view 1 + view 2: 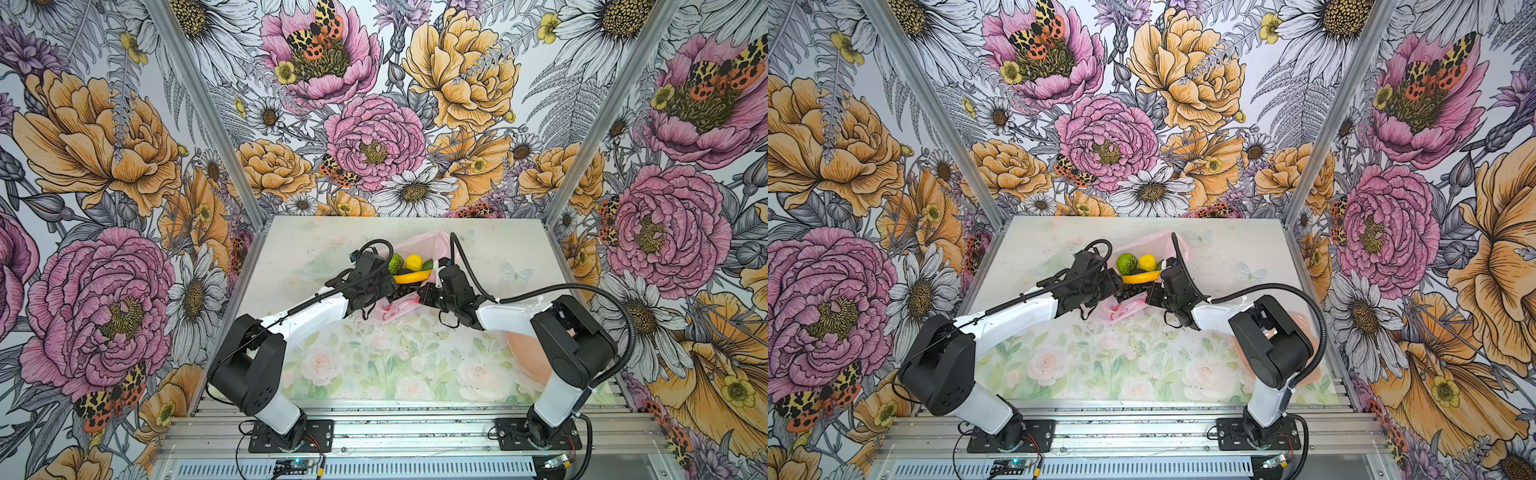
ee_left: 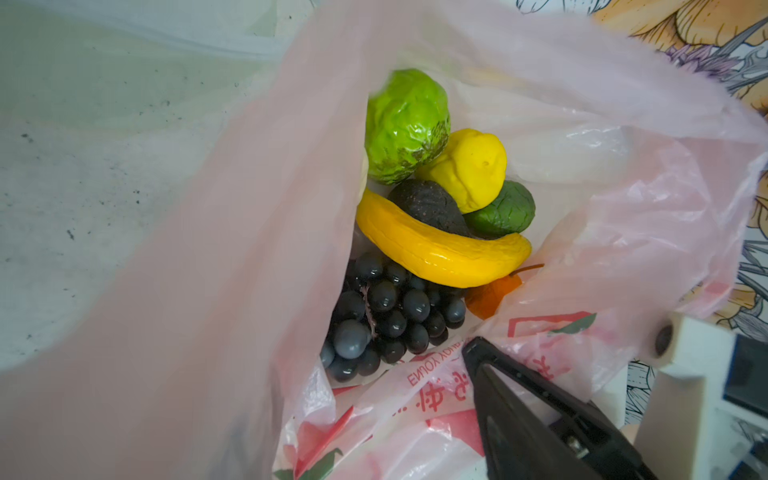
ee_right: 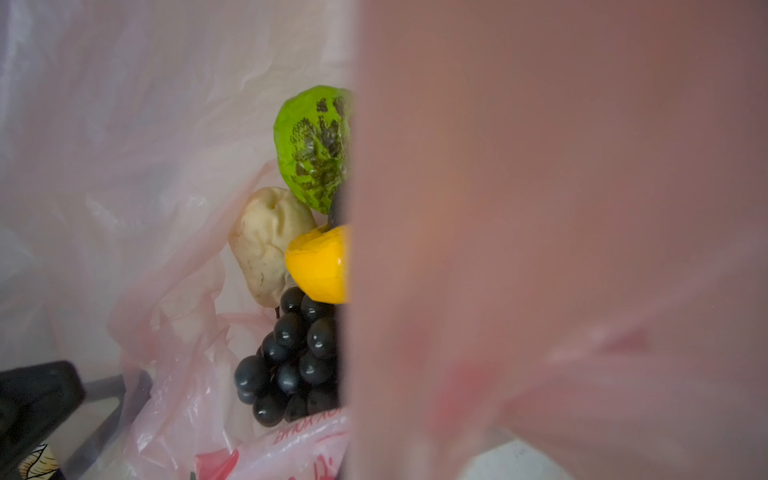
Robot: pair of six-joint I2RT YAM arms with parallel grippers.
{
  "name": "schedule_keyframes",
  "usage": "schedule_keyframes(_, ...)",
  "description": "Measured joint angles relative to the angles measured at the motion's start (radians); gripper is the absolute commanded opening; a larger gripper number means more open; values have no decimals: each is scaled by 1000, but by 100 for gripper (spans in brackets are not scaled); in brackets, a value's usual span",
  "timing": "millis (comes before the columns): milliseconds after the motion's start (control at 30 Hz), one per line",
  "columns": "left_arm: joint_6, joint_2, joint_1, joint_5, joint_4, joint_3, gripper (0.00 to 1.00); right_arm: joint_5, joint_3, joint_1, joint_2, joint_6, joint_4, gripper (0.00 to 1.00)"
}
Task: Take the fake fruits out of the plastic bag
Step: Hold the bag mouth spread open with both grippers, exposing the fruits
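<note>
The plastic bag [image 1: 419,245] lies mid-table in both top views, its mouth toward the arms. Inside it are the fake fruits: a lime-green fruit [image 2: 407,124], lemon [image 2: 469,166], banana [image 2: 436,253], blackish piece [image 2: 428,205], dark green piece [image 2: 503,212], grapes [image 2: 386,316], tangerine [image 2: 490,295] and pear [image 3: 266,241]. My left gripper [image 1: 388,291] is open at the bag's mouth. One finger [image 2: 519,395] rests on the printed film; the bag wall hides the other. My right gripper [image 1: 428,291] is shut on the bag's right edge. Film [image 3: 540,249] stretched close to the lens hides its fingers.
A peach-pink plate [image 1: 528,357] lies at the right, partly under the right arm. The floral table mat [image 1: 395,365] stretches between the bag and the front rail. Patterned walls close in the table on three sides.
</note>
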Motion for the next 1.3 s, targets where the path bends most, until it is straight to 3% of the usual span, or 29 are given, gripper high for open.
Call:
schedule_keyframes(133, 2, -3, -16, -25, -62, 4, 82, 43, 0, -5, -23, -13, -39, 2)
schedule_keyframes(267, -11, -51, -54, -55, -117, -17, 92, 68, 2, -12, -29, -19, -59, 0)
schedule_keyframes(567, -37, -184, -168, -93, -121, -66, 92, 71, 69, -10, -19, -19, -87, 0)
schedule_keyframes(1067, 72, -140, -76, 84, 217, -73, 46, 87, 41, 10, -14, -27, -88, 0)
schedule_keyframes(1300, 68, -146, -29, 22, 166, -72, 55, 102, 14, 10, -16, -27, -87, 0)
